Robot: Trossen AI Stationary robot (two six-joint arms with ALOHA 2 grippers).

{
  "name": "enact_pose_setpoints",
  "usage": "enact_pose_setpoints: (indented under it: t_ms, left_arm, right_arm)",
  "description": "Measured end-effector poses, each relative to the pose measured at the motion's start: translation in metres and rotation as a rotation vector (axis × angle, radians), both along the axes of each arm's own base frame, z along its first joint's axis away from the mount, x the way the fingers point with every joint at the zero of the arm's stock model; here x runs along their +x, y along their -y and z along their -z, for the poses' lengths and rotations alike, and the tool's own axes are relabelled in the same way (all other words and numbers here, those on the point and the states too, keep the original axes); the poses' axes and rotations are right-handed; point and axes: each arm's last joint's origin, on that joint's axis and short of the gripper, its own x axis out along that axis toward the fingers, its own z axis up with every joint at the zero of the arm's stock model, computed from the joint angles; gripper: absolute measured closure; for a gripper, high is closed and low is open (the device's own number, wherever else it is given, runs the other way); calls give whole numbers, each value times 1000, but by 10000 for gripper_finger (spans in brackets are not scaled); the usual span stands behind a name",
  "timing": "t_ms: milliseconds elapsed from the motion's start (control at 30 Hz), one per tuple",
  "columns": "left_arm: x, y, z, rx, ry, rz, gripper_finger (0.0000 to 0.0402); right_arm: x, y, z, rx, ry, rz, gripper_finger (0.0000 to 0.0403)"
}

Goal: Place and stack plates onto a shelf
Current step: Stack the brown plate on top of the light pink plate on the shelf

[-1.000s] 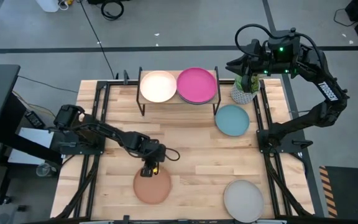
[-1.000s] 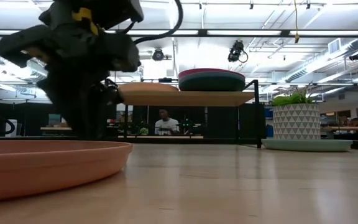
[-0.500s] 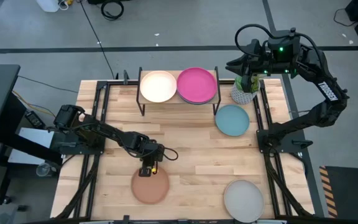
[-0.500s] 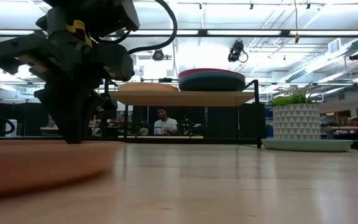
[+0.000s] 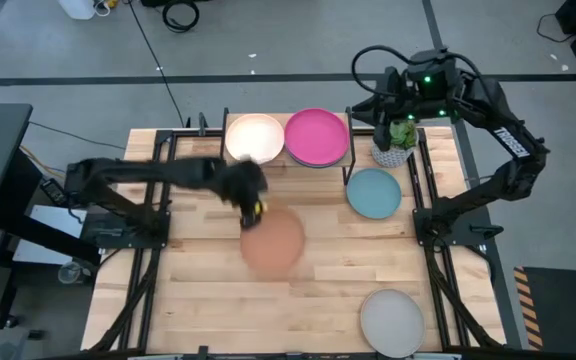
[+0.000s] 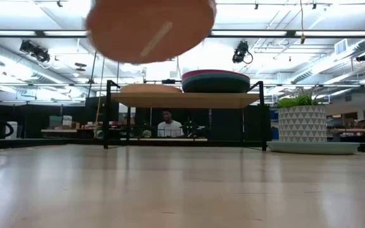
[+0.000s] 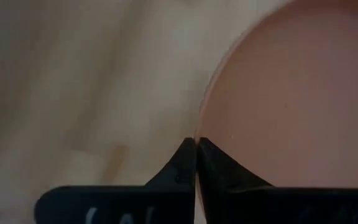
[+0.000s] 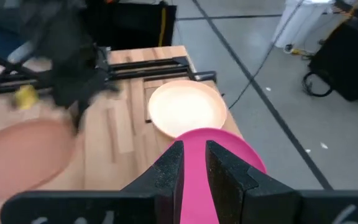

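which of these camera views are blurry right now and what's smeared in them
High view: the left arm, its left gripper and the peach-tan plate are motion-smeared; the shelf stays sharp. Low view: that plate is a soft blur at the top, the background crisp. Left wrist view: the tabletop is streaked. Right wrist view: the far arm is smeared; the pink plate near the right gripper is clearer.

A small green plant in a white patterned pot [image 5: 393, 143] is being kept at the big light-wood tabletop's [image 5: 318, 270] far right corner, and a person [image 6: 169, 125] is being seen way back.
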Motion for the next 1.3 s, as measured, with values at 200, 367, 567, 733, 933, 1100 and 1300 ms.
enact_pose_setpoints:
  t_ms: [200,367,567,733,933,1100,1300]
  left_arm:
    - [-26,-69,-64,95,-9,-281,395]
    - [-45,-119,-88,170,-28,-510,395]
    - [-65,-169,-83,229,-232,-727,395]
    - [-73,-197,-69,216,-316,-783,395]
    - [-62,-214,-52,215,-335,-770,391]
    - [-53,-221,-38,170,-348,-723,368]
    - [-49,-221,-42,184,-291,-707,297]
  right_arm:
    - [8,2,3,10,-4,-35,330]
    - [10,3,4,19,-8,-31,330]
    - [9,3,4,34,-5,-24,330]
    - [9,2,4,54,0,-14,330]
    - [9,2,4,67,5,-7,330]
    - [9,2,4,68,5,-7,330]
    - [8,2,4,71,-3,-6,330]
